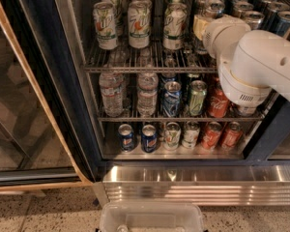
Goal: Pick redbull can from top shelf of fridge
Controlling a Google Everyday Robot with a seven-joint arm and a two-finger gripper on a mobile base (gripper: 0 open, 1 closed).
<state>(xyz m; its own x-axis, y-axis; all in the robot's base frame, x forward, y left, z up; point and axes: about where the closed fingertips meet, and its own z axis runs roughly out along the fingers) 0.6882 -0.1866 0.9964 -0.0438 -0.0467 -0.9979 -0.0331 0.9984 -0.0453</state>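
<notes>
The fridge point(63, 81) stands open, and its top shelf point(135, 67) is a wire rack carrying rows of cans. Slim silver-lidded cans that look like the redbull can point(214, 7) stand in the right half of that shelf. My white arm point(261, 62) reaches in from the right. My gripper point(202, 27) is at the arm's left tip, at the front of the top shelf just below and left of those slim cans. The arm's housing hides most of it. Whether it firmly holds the can there does not show.
Wider white-and-green cans point(138, 19) fill the left of the top shelf and darker slim cans point(285, 22) its far right. Water bottles point(111, 88) and mixed cans sit on the middle rack, more cans point(148, 138) below. The glass door point(19, 105) hangs open at left. A clear bin point(152, 217) lies on the floor.
</notes>
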